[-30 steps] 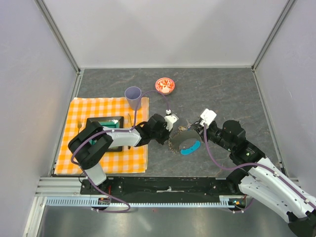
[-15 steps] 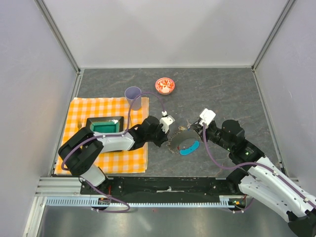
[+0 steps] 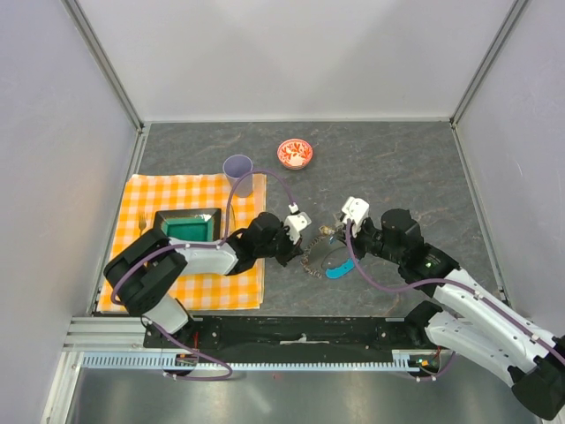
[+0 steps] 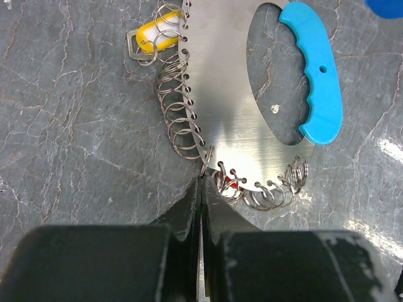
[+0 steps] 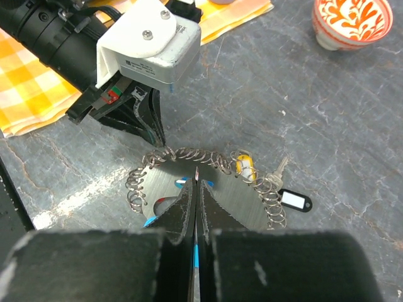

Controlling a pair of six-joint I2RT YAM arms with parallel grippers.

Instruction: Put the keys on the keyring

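Keyring lies flat on the grey stone-patterned table: a bright metal plate with a wide cut-out, a blue crescent grip along one side of that opening, and a row of small wire rings threaded through holes round its rim. One key with a yellow tag hangs on a ring at the rim, and a small red piece shows among the rings at the edge nearest the left gripper. A black-and-white tagged key lies just beside the keyring next to a bare metal key; whether those two are hooked to a ring cannot be told. The left gripper sits at the keyring's left with its jaws closed to a hairline, the tips right at the rim against one wire ring; whether that ring is pinched cannot be told. The right gripper is at the keyring's right, jaws likewise pressed together, tips over the plate; they do not touch it. Just left of the keyring is an orange-checked cloth bearing a black tray with a green inside. A lilac cup stands beyond the keyring to its left, and a red-and-white bowl stands well beyond the keyring
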